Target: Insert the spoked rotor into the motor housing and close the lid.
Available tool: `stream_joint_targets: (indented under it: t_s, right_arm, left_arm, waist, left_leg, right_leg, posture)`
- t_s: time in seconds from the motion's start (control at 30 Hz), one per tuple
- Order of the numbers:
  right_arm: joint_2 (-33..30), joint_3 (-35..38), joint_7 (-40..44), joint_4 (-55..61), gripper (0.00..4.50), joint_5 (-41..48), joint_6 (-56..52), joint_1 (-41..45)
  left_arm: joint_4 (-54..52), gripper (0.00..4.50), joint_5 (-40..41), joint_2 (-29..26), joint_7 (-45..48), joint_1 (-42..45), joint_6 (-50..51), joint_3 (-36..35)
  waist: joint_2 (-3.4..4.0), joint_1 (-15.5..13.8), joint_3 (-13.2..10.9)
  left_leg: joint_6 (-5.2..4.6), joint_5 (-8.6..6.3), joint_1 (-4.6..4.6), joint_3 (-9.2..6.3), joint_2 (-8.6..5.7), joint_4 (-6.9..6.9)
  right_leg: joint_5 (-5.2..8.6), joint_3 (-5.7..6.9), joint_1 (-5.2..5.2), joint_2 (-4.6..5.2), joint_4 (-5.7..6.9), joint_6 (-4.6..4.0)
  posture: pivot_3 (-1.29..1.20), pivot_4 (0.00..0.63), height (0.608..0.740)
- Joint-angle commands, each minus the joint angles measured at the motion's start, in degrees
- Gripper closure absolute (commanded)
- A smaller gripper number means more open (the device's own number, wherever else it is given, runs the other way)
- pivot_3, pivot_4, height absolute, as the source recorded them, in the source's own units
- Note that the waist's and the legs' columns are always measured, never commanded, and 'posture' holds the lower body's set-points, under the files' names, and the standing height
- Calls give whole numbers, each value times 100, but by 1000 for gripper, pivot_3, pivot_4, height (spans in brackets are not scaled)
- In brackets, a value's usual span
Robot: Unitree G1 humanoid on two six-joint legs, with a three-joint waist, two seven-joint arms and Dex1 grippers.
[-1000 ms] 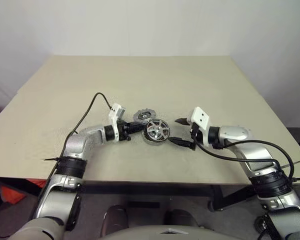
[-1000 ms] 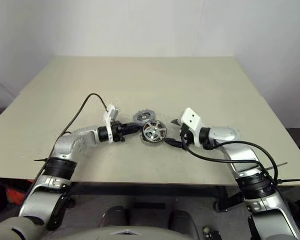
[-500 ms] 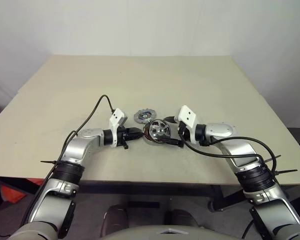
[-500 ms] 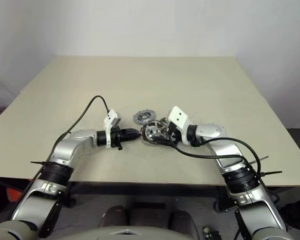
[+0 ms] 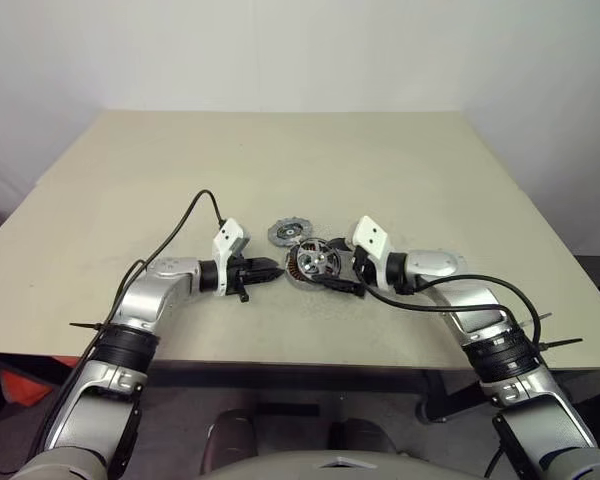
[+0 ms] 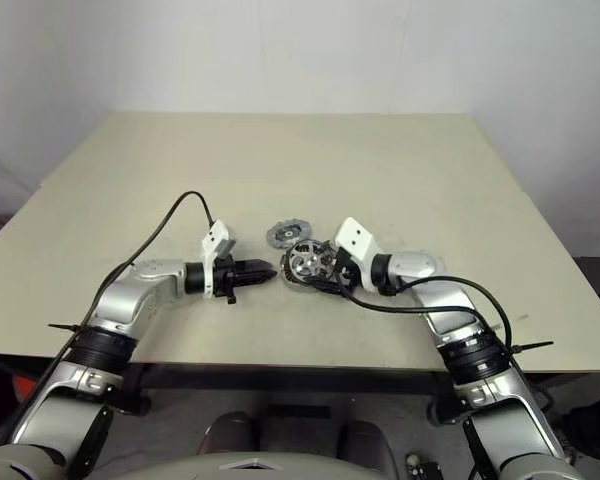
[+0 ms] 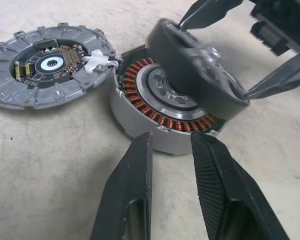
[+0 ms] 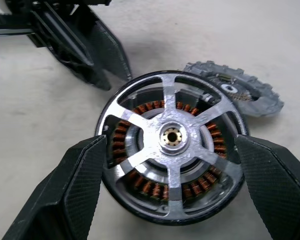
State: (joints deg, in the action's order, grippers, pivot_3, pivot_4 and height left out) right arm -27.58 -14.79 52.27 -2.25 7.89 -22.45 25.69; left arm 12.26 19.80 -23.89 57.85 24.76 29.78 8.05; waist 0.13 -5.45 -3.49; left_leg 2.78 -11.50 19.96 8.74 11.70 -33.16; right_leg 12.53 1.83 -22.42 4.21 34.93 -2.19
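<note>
Near the centre of the head views, on the beige table [image 5: 400, 160], the motor housing [image 7: 155, 125] sat with its ring of copper windings showing. The spoked rotor [image 8: 172, 142] lay tilted over it, one edge raised and the other low against the housing's rim, not seated flat. The lid [image 5: 288, 231], notched around its edge and lying with its circuit side up, rested on the table just beside the housing, toward the upper left of it in the left eye view; in the left wrist view its rim met the housing's wall.

The right pincer [image 8: 172, 200] came in from the right of the frame with its fingers [image 8: 77, 190] spread wide, one on each side of the rotor's rim. Whether the pads pressed the rim or stood just off it could not be told. The left pincer [image 5: 270, 270] pointed at the housing from the left, its two fingers [image 7: 135, 190] close together with a narrow gap, grasping nothing, tips just short of the housing's wall.
</note>
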Motion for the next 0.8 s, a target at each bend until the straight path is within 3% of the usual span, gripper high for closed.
stream_joint_targets:
  t_s: [0.03,0.8]
  right_arm:
    - [53,26,7,-199,277,-80,244,289]
    - [382,-91,189,-1366,277,-442,997,1208]
  left_arm:
    - [-255,3212,1,-42,-39,-18,-37,-56]
    - [-550,3212,39,16,-256,-293,71,-30]
  waist:
    - [0,2,0]
    - [0,11,0]
  left_leg:
    - [2,1,0,0,0,0]
    - [21,13,-3,0,2,-5]
  right_leg:
    - [0,0,0,0,2,0]
    - [0,-3,-4,-1,41,-2]
  posture:
    - [0,0,740]
    - [0,0,740]
